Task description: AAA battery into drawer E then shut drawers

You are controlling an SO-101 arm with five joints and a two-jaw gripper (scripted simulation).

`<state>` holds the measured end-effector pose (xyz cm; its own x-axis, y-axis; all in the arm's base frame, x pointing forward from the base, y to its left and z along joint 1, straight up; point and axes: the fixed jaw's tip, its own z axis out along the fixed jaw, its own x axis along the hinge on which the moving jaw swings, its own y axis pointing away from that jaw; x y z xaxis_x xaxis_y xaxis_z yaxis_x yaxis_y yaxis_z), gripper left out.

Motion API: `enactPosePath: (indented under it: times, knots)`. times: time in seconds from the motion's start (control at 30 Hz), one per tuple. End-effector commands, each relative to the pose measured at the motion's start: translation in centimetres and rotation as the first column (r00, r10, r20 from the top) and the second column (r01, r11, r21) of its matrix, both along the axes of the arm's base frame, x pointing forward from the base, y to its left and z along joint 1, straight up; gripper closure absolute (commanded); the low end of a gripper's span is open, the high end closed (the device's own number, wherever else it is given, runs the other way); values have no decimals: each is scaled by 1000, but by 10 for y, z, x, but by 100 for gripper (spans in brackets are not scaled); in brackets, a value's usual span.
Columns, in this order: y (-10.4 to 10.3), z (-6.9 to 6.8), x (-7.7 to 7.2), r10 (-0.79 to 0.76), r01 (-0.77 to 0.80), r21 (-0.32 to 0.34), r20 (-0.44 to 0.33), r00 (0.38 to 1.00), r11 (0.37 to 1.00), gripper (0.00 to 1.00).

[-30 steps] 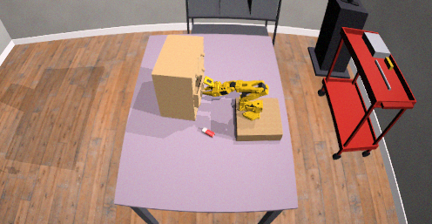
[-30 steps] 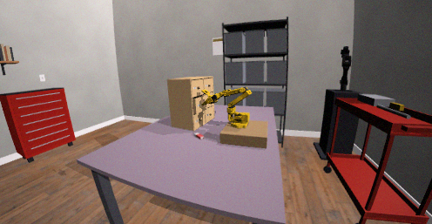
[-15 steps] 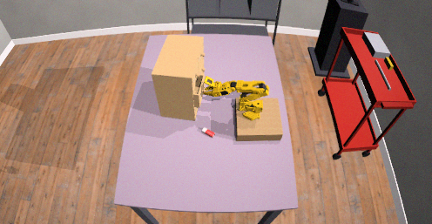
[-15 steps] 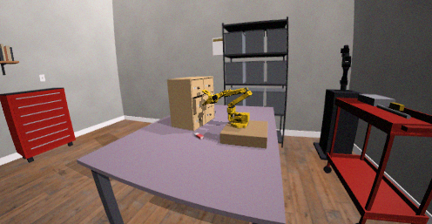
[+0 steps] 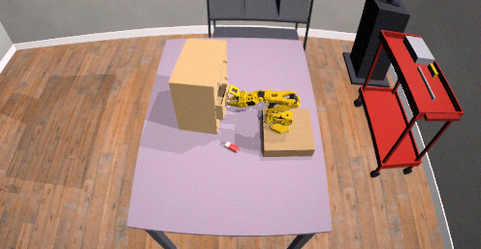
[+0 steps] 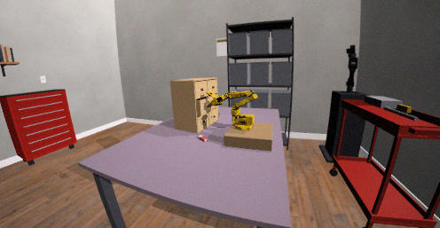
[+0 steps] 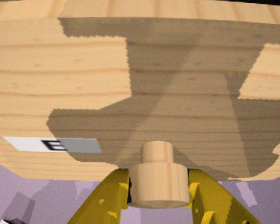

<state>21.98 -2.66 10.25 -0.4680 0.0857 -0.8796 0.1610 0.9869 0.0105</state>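
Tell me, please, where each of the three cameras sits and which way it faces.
Top: high above, tilted down at the table, chest and the whole arm.
Exterior: in the room, off a near table corner, facing the chest and shelf rack; whole arm shows.
Wrist: on the arm, facing drawer E's front; only the end effector, shut on the knob, shows.
Shared: top and exterior both show the battery on the table.

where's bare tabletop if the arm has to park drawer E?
Widest bare stretch: the near half of the table, below the battery. Also the strip behind the arm, beside the chest. Crowded: the gap between chest and arm's block, where the gripper holds drawer E's knob.
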Motion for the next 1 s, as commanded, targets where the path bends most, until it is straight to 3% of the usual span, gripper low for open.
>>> enactPosePath:
  times: [0.0,0.97]
  knots:
    - [0,1,-4,2,-2,-6,6,1000,1000,100]
    - [1,1,-11,0,0,-5,6,1000,1000,100]
